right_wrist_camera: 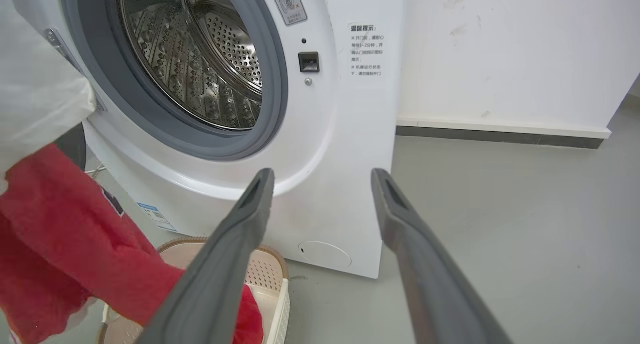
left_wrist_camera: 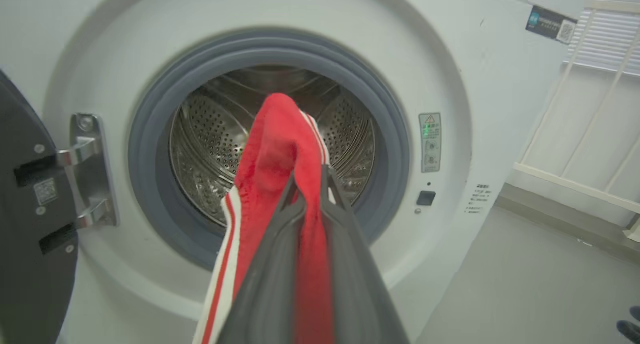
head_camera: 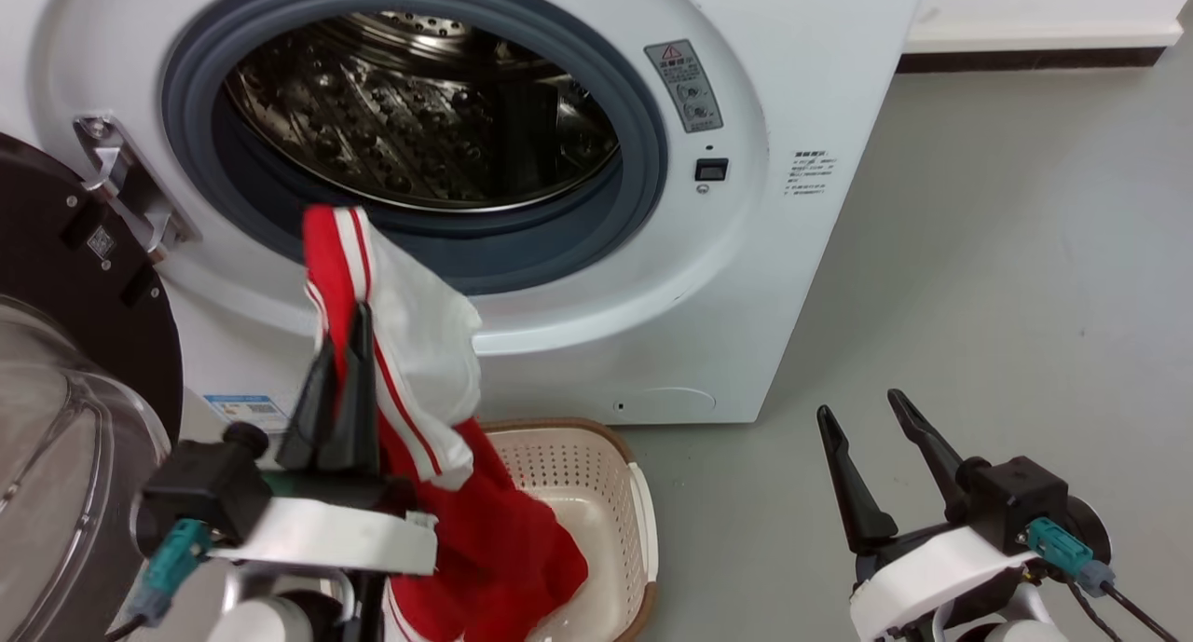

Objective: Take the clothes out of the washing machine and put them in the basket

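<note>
I judge the job mostly done. The clothes (head_camera: 410, 362) are out of the washing machine (head_camera: 746, 251), and its drum (head_camera: 419, 111), at the upper centre of the head view, shows bare steel wherever I can see into it. The red garment hangs at the left centre of that view. Its lower folds drape down into the basket (head_camera: 596, 465) at the bottom centre, while its top is held above the basket rim. What's left, as I read it, is to lower and let go so the whole piece settles inside.

On the left gripper (head_camera: 345, 330) the jaws are clenched on the upper fold of the garment, with red cloth pinched between them in the left wrist view. On the right gripper (head_camera: 858, 402), at the lower right, the jaws are spread wide, holding nothing and touching nothing, above the grey floor (head_camera: 1007, 297).
</note>
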{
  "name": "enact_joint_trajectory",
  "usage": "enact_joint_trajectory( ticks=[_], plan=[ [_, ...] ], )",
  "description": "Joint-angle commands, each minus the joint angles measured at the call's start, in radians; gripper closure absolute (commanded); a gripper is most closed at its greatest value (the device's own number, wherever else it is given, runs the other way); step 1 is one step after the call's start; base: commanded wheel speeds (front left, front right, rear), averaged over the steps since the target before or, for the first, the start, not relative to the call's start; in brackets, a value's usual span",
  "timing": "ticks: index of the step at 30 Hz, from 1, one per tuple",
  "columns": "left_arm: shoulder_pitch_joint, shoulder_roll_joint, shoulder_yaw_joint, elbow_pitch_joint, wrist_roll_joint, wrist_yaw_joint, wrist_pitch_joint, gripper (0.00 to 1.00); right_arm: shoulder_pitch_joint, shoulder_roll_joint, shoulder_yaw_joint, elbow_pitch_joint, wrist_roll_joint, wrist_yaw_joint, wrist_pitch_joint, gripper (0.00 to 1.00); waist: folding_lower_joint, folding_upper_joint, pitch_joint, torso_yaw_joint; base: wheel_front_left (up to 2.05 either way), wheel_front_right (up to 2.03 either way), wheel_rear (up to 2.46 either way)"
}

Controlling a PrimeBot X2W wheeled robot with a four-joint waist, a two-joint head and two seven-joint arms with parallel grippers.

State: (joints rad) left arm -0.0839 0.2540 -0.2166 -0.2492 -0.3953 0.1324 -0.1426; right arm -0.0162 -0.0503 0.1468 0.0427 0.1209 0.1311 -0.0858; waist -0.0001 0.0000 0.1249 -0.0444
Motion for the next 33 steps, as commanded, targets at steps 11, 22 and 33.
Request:
enact_joint_trajectory(
  ticks=[11,22,33],
  plan=[
    [0.018,-0.062,-0.009,0.433,-0.102,-0.066,-0.071,1.00,-0.053,0.000,0.023,-0.008,0.002,-0.001,-0.011,0.00,0.0001,0.0000,0.125,0.003,0.00,0.00,0.00],
    [-0.207,-0.099,0.032,0.923,-0.111,-0.145,-0.121,1.00,-0.123,0.000,0.036,-0.025,-0.026,-0.001,-0.008,0.00,0.0001,0.0000,0.287,0.006,0.00,0.00,0.00],
    [-0.429,-0.119,0.097,1.203,-0.088,-0.172,-0.123,1.00,-0.186,0.000,0.061,-0.058,-0.053,-0.001,0.003,0.00,0.0001,0.0000,0.466,-0.022,0.00,0.00,0.00]
  ],
)
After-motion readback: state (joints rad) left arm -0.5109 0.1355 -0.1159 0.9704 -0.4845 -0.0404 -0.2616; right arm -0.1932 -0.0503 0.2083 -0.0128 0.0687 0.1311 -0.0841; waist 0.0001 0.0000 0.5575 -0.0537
